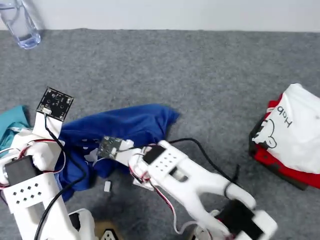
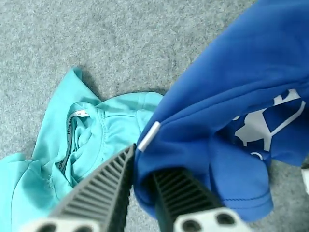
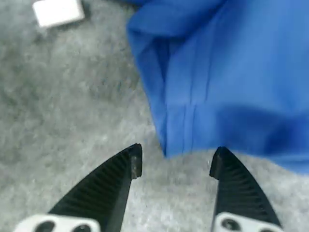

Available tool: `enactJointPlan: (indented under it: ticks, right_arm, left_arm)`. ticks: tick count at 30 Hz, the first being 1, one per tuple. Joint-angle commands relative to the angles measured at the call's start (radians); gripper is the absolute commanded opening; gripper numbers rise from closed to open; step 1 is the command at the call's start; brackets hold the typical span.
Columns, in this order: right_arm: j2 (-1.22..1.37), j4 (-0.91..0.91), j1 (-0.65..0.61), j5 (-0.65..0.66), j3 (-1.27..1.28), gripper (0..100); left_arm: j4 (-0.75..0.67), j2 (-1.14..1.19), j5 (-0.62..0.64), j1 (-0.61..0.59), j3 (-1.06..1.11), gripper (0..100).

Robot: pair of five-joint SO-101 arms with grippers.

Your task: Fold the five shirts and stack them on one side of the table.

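Blue shirt [image 1: 130,125] is lying bunched at lower left of centre in the high view, on the grey carpet [image 1: 200,70]. The left claw [image 2: 145,166] is pinching a fold of it, while the right claw [image 3: 177,157] is partly open just off its hem. Pulling from one side only is likely risking a twist, or a snag on the teal shirt [image 1: 12,117] beside it. The folded stack [image 1: 295,125] is sitting at the far right edge.

1. Our left arm [image 1: 30,172] and right arm [image 1: 192,182] are white shells with small holes.
2. Black and red-white cables [image 1: 205,151] run along them.
3. Our left gripper [image 2: 145,162] and right gripper [image 3: 177,151] have black ribbed fingers [image 3: 113,181], white bases.
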Motion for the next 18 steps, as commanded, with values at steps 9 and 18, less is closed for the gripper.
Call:
enactJointPlan:
  ticks: [9,18]
  right_arm:
    - [0.254,0.062,-0.002,-0.04,-0.244,34.3]
    - [0.309,0.054,0.01,-0.04,-0.265,9.5]
  left_arm:
    - [0.025,-0.018,-0.002,-0.005,-0.005,1]
    - [0.029,-0.018,-0.002,-0.005,-0.005,1]
